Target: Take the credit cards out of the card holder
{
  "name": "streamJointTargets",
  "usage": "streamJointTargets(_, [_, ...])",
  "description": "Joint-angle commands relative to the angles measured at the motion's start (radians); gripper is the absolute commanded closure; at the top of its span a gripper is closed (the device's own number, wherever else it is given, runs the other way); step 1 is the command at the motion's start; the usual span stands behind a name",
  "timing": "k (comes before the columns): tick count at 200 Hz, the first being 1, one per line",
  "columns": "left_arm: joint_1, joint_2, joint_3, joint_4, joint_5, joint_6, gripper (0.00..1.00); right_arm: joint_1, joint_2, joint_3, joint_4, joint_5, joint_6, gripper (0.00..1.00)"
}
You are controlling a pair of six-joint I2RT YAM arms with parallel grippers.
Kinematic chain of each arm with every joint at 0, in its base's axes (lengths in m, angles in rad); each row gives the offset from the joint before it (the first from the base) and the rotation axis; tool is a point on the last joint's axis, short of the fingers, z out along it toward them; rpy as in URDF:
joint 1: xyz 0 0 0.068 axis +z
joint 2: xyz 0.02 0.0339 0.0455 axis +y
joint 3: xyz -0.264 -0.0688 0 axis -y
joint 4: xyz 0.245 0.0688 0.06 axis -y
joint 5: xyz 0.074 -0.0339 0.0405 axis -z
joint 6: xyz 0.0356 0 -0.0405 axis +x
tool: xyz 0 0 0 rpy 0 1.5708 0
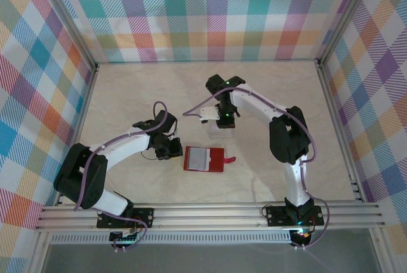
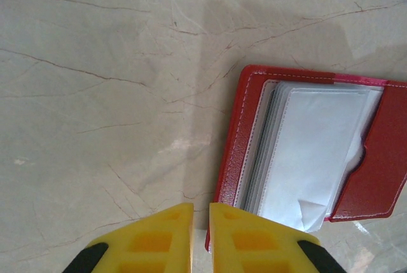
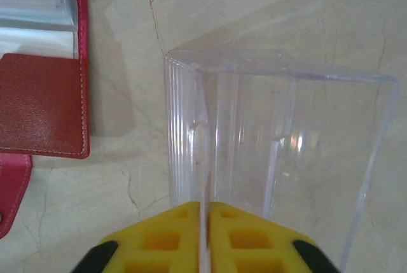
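Red, leather-like flat card holder (image 1: 203, 158) lay open on the marble-look table (image 1: 127, 95), with pale sleeves that seemed still filled. The right gripper (image 3: 205, 216) pinched a thin white credit card (image 1: 206, 115) over a clear plastic box (image 3: 286, 146). The left gripper (image 2: 201, 219), almost closed and empty, hovered at the holder's edge. Judging by this, more cards remained to be removed.

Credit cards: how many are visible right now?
1. A credit card is pinched edge-on in the right gripper, by the clear plastic box. More may be hidden inside the sleeves of the open card holder.
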Motion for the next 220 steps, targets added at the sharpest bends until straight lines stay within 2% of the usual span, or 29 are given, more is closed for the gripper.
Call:
streamJointTargets(1, [0.012, -0.031, 0.011, -0.025, -0.002, 0.018, 0.85, 0.002, 0.032, 0.024, 0.002, -0.023, 0.016, 0.82])
streamJointTargets(113, [0.014, -0.036, 0.012, -0.023, -0.003, 0.014, 0.84, 0.0, -0.07, -0.028, 0.181, 0.07, 0.025, 0.73])
streamJointTargets(148, [0.014, -0.011, 0.012, -0.007, 0.015, 0.012, 0.84, -0.001, -0.051, -0.066, 0.218, 0.101, 0.027, 0.71])
streamJointTargets(220, [0.014, -0.006, 0.001, 0.0, 0.023, 0.009, 0.84, -0.001, -0.014, -0.113, 0.284, 0.086, 0.045, 0.66])
